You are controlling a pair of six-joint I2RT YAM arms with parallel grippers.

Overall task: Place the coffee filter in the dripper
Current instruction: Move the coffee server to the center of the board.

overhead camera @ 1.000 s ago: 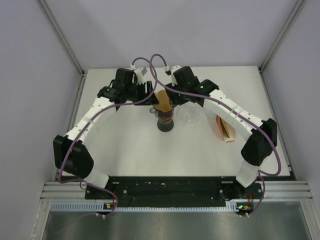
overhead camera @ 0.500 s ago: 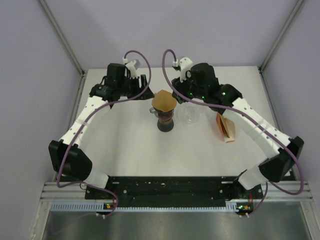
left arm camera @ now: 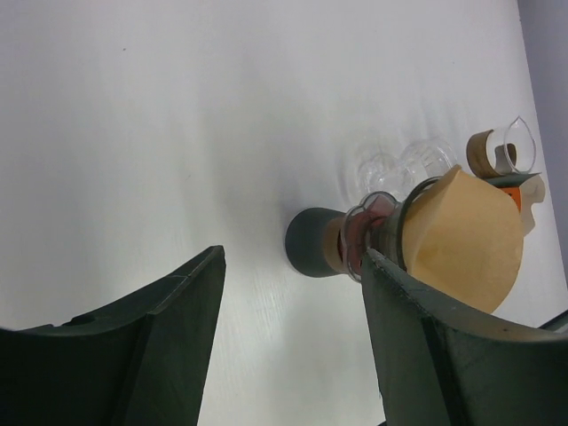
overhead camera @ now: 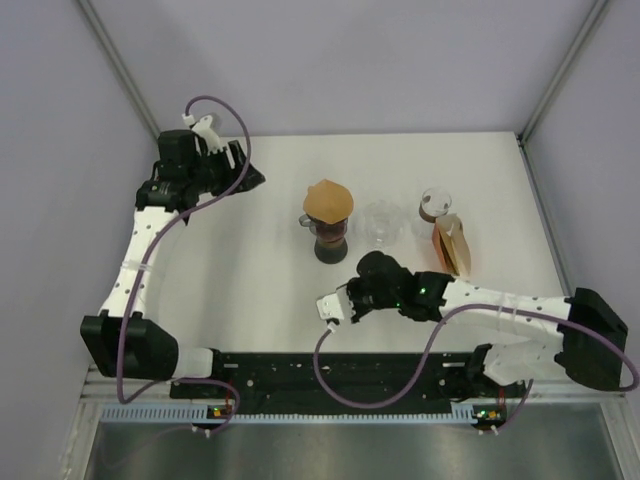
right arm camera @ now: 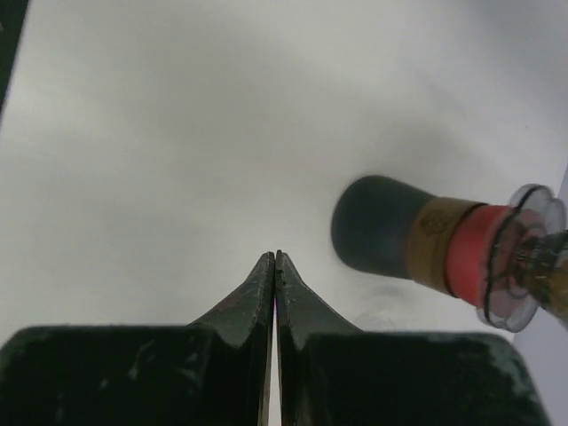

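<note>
Already the coffee filter sits in the dripper, well apart from the spread left gripper and pressed-together right gripper.

Robot lab test cell: white table, grey wall panels round table, alu. rail at table's near edge.

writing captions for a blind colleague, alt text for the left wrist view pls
A brown paper coffee filter sits in the dripper on a white table, off to the right, above the right finger of the open left hand. Clear glassware stands beyond it.
</note>
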